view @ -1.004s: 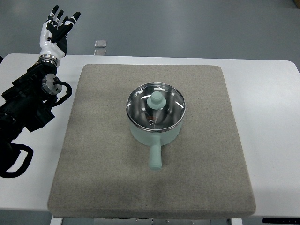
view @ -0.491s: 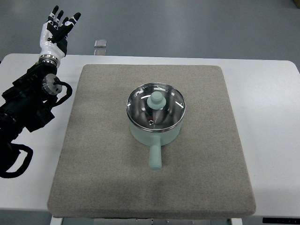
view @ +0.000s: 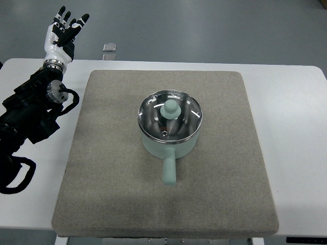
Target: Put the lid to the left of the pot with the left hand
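A white table [view: 294, 117] is seen from steeply above, its far edge running across the upper part of the view. Most of its top is covered by a large square mat [view: 112, 173] of grey-beige felt-like fabric. Beyond the table a smooth grey floor [view: 204, 28] is visible, and on it, just past the far edge, a small pale rectangular object [view: 109, 47] is seen; what it is cannot be told.

Near the middle of the mat a pale green saucepan [view: 169, 145] is placed, its short stubby handle [view: 169, 170] pointed toward the near edge. The pot is covered by a glass lid [view: 170, 118] with a metal rim and a pale green knob at its centre; the lid is seated squarely on the pot.

The left arm, black and cabled, is laid in from the left edge across the bare table beside the mat. The left hand [view: 60, 33], white with black fingertips, is held out past the far-left table corner, fingers spread and empty, well apart from the pot and lid.
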`<state>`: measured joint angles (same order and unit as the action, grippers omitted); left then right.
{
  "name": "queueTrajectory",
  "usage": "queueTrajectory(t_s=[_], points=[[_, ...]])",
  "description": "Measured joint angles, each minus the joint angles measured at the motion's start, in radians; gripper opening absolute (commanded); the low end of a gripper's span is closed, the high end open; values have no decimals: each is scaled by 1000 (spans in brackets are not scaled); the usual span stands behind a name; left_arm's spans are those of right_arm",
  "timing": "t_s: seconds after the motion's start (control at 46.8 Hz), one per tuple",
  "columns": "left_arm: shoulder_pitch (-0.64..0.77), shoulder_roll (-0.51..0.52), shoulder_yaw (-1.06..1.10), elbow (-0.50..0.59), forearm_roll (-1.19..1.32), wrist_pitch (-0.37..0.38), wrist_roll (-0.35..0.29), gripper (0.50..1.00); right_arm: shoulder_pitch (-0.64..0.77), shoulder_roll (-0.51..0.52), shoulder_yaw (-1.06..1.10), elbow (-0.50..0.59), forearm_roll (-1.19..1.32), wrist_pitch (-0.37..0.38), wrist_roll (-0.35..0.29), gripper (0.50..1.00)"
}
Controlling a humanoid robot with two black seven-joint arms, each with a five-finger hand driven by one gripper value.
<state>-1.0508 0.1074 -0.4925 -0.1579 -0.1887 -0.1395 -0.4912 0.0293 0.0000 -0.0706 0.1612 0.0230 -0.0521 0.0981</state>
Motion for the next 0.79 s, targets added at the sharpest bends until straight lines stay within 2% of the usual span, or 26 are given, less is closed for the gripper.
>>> queueTrajectory(t_s=[0.171,0.342,0.641,0.79], points=[[0,14,5,-11,1,-1,4,994,1,0,0,1,-1,0,0,924],[0,64,46,-79,1,-1,5,996,0,0,0,0,-1,0,0,921],[-56,242,254,-378,28,0,10,994,0,0,0,0,0,0,0,924],[-110,303,334,-485,151,0,12,994,0,0,0,0,0,0,0,923]])
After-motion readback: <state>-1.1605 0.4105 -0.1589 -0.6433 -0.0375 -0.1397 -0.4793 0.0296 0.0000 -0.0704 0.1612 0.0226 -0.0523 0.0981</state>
